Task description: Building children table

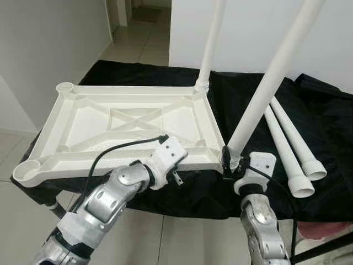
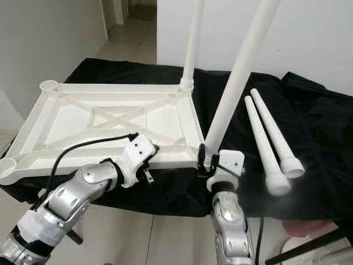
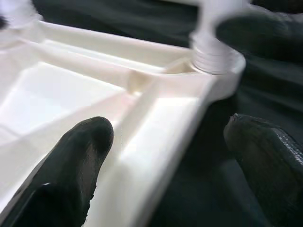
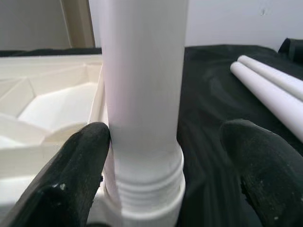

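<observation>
Both end effectors — left (image 1: 177,178), right (image 1: 230,162) — spread open beside the upturned tabletop (image 1: 118,124) on black cloth (image 1: 331,127) — pale tiled floor (image 1: 140,47).

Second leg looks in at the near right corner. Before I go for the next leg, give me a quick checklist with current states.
1. Far leg in its socket, upright: ok.
2. Near leg in the corner socket: in, upright; fully seated: cannot tell.
3. Right gripper released: one finger touches the near leg, the other is apart: not ok.
4. Left gripper open astride the tabletop rim: ok.
5. Two spare legs lying on the black cloth: ok.
</observation>
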`<state>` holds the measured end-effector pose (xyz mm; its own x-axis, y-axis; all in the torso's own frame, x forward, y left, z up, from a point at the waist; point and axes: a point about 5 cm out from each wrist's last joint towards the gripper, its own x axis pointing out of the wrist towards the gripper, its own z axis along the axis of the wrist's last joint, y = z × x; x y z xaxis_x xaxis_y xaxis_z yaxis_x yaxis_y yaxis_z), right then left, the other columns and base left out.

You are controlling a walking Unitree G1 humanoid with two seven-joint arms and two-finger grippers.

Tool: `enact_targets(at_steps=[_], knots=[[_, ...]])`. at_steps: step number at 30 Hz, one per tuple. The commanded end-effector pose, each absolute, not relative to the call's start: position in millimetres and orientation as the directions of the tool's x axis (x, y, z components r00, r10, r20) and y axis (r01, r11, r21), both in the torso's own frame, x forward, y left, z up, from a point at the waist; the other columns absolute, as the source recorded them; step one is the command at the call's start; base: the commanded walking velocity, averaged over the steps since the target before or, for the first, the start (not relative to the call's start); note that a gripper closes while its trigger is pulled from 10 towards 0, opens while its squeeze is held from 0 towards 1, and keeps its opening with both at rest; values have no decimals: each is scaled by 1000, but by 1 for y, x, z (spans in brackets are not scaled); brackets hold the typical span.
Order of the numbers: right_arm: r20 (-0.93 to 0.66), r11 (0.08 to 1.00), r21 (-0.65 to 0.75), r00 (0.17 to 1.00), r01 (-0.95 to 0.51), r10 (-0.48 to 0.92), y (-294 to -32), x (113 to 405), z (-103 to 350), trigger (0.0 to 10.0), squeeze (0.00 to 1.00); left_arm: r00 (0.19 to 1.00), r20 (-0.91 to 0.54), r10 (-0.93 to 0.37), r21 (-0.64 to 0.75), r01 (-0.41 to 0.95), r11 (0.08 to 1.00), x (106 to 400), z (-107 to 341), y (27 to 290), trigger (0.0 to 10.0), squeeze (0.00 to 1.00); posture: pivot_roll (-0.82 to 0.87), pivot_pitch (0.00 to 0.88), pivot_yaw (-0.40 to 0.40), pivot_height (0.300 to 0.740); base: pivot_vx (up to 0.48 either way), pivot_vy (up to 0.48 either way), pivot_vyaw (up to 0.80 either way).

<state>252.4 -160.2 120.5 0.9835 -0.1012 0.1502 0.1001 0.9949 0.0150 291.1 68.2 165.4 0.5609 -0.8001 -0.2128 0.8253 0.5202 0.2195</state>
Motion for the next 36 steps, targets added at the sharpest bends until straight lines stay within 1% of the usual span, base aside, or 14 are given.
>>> enact_targets(at_steps=[1,2,3,6,7,8,9,11,12,13,15,16,17,36], knots=[[125,993,4,986,115,-114,-165,246,113,4392,0,621,-179,-763,222,781,584,301,171,77,10000,0,-28,52,-24,740,0,0,0],[125,993,4,986,115,-114,-165,246,113,4392,0,621,-179,-763,222,781,584,301,171,77,10000,0,-28,52,-24,740,0,0,0],[106,995,6,990,96,-96,-163,244,109,2157,0,643,-166,-747,219,763,608,305,174,81,10000,0,-30,58,-22,740,0,0,0],[92,996,7,992,86,-86,-162,243,106,2745,0,649,-162,-743,224,757,613,307,175,82,10000,0,-30,58,-22,740,0,0,0],[82,997,13,993,79,-80,-161,242,104,0,0,652,-164,-740,227,755,615,308,176,83,10000,0,-31,62,-18,740,0,0,0],[82,997,13,993,79,-80,-161,242,104,0,0,652,-164,-740,227,755,615,308,176,83,10000,0,-31,62,-18,740,0,0,0],[64,998,19,996,61,-63,-159,240,100,2314,0,651,-172,-740,236,756,610,309,176,85,10000,0,-33,66,-16,740,0,0,0],[56,998,21,997,53,-54,-158,240,99,2314,0,648,-175,-741,238,758,607,309,176,85,10000,0,-33,66,-16,740,0,0,0],[52,999,21,998,47,-48,-157,239,98,4235,0,647,-177,-742,239,759,605,309,176,86,10000,0,-33,66,-16,740,0,0,0],[49,999,37,999,16,-18,-155,239,97,3137,0,643,-179,-745,239,762,601,309,175,86,10000,0,-34,66,-12,740,0,0,0],[44,999,36,999,-4,3,-153,239,97,2314,0,635,-184,-750,247,769,590,308,175,86,10000,0,-33,64,-12,740,0,0,0],[35,999,39,999,-34,33,-150,239,96,8745,0,620,-195,-760,250,781,572,307,173,86,10000,0,-32,64,-12,740,0,0,0],[28,997,52,998,-59,57,-148,240,95,10000,0,606,-204,-769,252,791,557,305,172,86,10000,0,-30,64,-13,740,0,0,0],[46,958,90,962,-274,270,-144,261,109,10000,0,616,-292,-732,268,787,556,310,162,98,10000,0,-22,65,-16,740,0,0,0]])
